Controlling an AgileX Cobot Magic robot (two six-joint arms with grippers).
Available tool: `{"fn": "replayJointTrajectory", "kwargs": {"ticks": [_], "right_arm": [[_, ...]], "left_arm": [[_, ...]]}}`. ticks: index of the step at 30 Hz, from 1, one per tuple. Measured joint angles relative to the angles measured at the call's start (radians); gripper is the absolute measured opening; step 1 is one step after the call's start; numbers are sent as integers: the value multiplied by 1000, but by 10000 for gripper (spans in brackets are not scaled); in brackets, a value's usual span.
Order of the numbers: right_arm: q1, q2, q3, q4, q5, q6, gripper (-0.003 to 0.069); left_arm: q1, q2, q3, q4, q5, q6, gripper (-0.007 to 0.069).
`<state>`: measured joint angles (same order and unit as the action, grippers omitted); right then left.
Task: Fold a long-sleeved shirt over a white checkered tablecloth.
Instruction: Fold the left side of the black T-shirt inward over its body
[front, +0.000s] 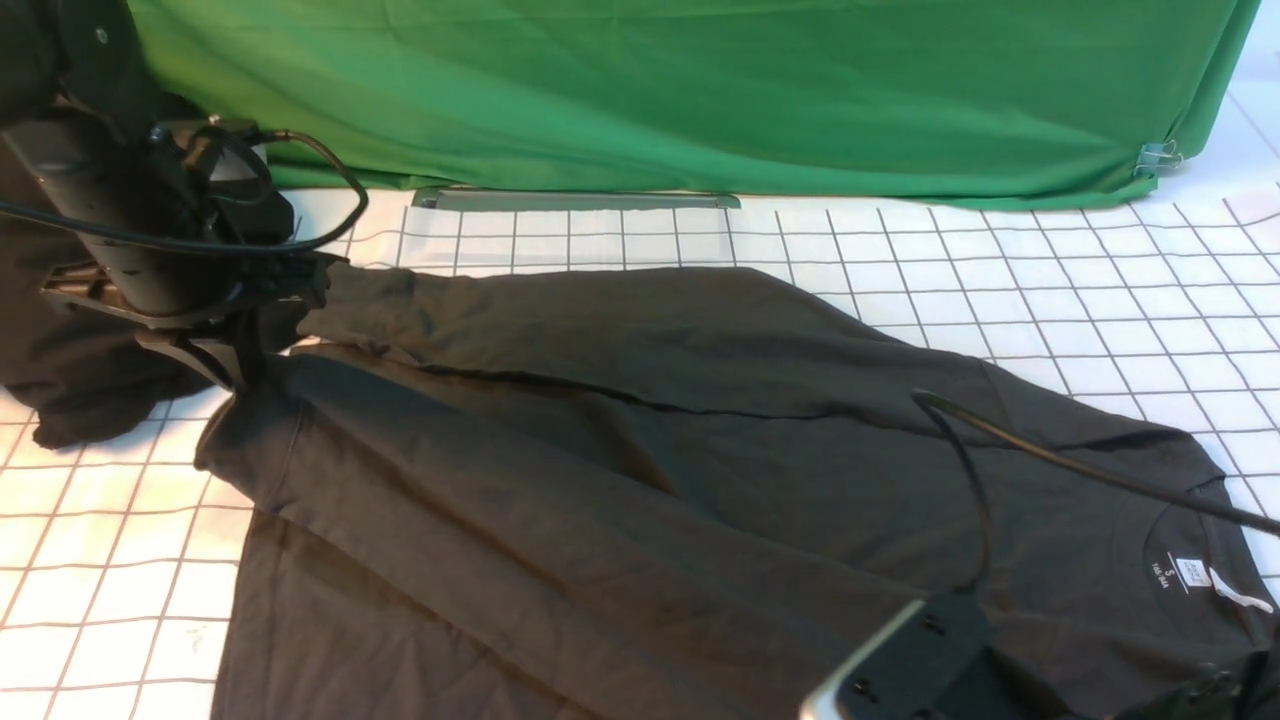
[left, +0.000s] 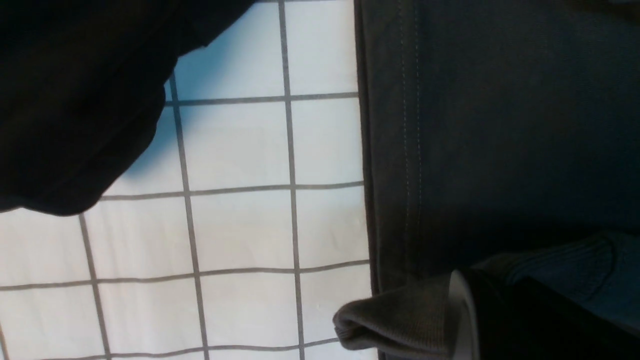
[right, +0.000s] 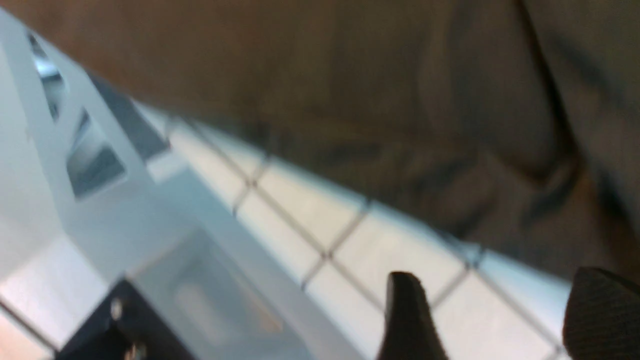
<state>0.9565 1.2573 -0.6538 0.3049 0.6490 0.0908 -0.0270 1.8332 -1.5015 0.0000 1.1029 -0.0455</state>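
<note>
My left gripper (front: 232, 362) is clamped on the ribbed cuff (left: 395, 320) of the long-sleeved shirt (front: 640, 480). The shirt's body spreads from that grip across the white checkered tablecloth (front: 1050, 290) toward my right gripper (right: 500, 320). The right gripper's jaws stand apart and hold nothing, with bare tablecloth between them and the shirt's edge just beyond their tips.

One shirt (front: 620, 480), one checkered tablecloth (front: 1100, 290), one green cloth (front: 700, 90), one black heap (front: 70, 380)

Dark long-sleeved shirt (front: 600, 480), sleeve apparently folded across, collar at right, on white checkered tablecloth (front: 1100, 290)
</note>
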Motion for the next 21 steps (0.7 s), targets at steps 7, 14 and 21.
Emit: {"fn": "replayJointTrajectory", "kwargs": {"ticks": [7, 14, 21], "right_arm": [[-11, 137, 0, -50, -76, -1, 314], [-78, 202, 0, -136, -133, 54, 314], [-136, 212, 0, -149, -189, 49, 314]], "left_arm": [[0, 0, 0, 0, -2, 0, 14], [0, 0, -1, -5, -5, 1, 14], [0, 0, -3, -5, -5, 1, 14]]}}
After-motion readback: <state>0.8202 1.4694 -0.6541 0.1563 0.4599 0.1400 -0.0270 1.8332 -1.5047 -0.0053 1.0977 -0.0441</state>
